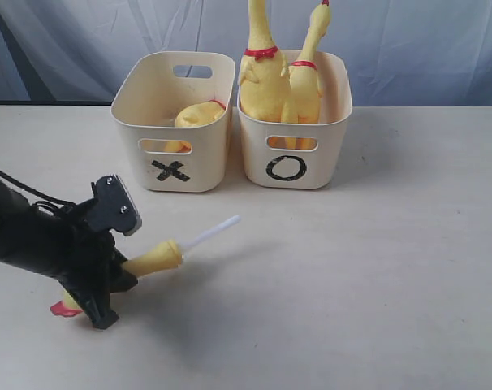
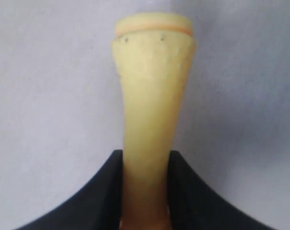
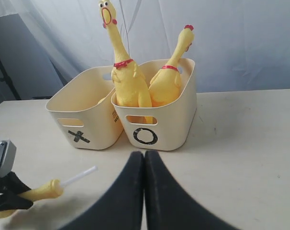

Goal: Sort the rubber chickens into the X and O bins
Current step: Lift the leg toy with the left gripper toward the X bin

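At left, end effector (image 2: 146, 158) grips chicken's head and neck.

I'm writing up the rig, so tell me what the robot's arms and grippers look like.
The left arm is black and bulky, with a grey box with screws at its wrist and thin black cables running along it. The left gripper and right gripper have smooth black fingers. No markings show.

On the counter (image 1: 376, 284) we see 2 bins at the back, the X bin (image 1: 174, 171) just left of the O bin (image 1: 288, 166). A body (image 1: 199, 114) lies in the X bin. The left chicken (image 1: 262, 85) and right chicken (image 1: 304, 89) stand upright in the O bin. Front left, well before the X bin, a chicken's head and neck sit between the left pincer's (image 1: 120, 272) jaws.
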{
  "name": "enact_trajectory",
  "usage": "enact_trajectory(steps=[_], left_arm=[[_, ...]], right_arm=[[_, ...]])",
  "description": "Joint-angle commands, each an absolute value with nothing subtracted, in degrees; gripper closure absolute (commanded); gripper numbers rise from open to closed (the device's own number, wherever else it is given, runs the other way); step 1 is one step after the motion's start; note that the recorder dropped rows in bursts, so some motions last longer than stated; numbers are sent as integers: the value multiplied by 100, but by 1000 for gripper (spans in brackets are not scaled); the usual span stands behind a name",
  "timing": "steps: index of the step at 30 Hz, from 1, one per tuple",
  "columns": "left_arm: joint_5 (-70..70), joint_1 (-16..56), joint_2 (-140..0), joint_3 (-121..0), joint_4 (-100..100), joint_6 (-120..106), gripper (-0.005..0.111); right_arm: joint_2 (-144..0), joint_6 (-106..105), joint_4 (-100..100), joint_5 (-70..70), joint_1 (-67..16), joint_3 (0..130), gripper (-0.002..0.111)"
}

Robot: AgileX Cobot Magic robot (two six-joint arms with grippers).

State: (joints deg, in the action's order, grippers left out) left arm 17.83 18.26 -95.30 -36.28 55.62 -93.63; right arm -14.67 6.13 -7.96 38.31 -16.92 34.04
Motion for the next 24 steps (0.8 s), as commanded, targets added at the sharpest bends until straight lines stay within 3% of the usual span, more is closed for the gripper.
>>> enact_trajectory(steps=[1, 7, 24], left_arm=[[1719, 1854, -8907, -3619, 5591, -8930, 107], [518, 1843, -8126, -3697, 5849, -7941, 107], [524, 1820, -8786, -6065, 5849, -6291, 107]], right_arm=[[-1449, 585, -785, 3922, -1672, 3393, 108], [-1449, 585, -785, 3920, -1672, 3393, 108], [-1449, 585, -785, 3955, -1672, 3393, 108]])
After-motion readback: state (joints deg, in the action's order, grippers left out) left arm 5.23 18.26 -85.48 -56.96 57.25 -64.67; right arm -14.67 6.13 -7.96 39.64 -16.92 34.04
